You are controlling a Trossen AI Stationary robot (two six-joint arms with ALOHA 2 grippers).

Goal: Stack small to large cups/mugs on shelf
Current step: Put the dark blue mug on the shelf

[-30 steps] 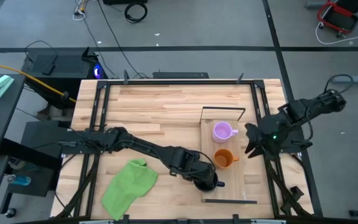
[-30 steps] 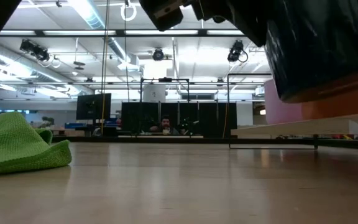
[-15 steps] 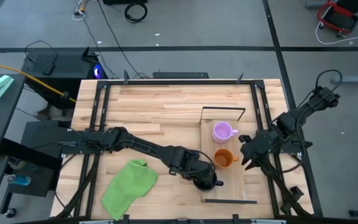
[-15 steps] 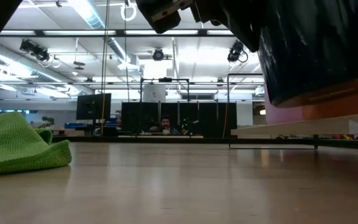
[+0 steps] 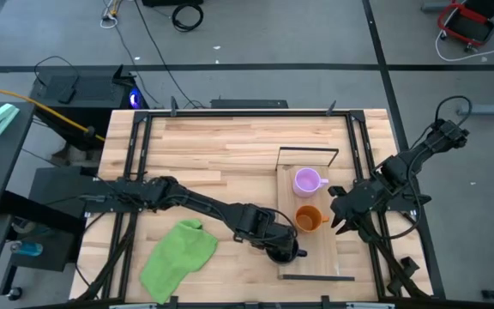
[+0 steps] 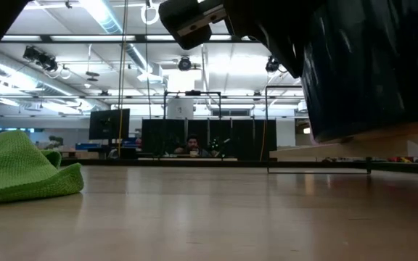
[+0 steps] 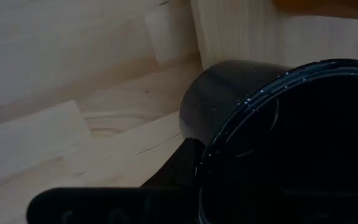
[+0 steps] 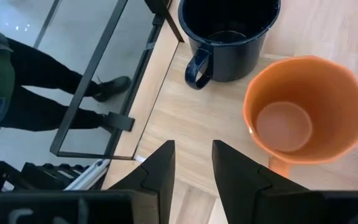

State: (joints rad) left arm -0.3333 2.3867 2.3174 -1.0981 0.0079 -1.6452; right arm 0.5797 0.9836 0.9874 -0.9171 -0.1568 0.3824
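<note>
We see the right end effector (image 5: 343, 211) hanging at the shelf's (image 5: 316, 262) outer edge, beside the orange mug (image 5: 309, 219), closer in than a second ago, when that arm sat folded farther out past the desk (image 5: 230, 146) edge; over the last half second it has held that spot. Its fingers (image 8: 157, 171) stand spread and empty, with the orange mug and the black mug (image 8: 229, 37) both in front of them in the right wrist view.

The left end effector (image 5: 274, 243) is pressed together on the rim of the black mug at the near end of the shelf. From desk height that mug has crept across and a little down in the last second, now hiding the purple and orange that showed behind it, though its base looks just clear of the board.

The light purple mug (image 5: 305, 181) stands at the far end of the shelf, the orange mug in the middle, the black mug last in line. A green cloth (image 5: 178, 257) lies apart on the desk.

We judge the largest mug is nearly placed, while the right arm lines up on the orange mug.
</note>
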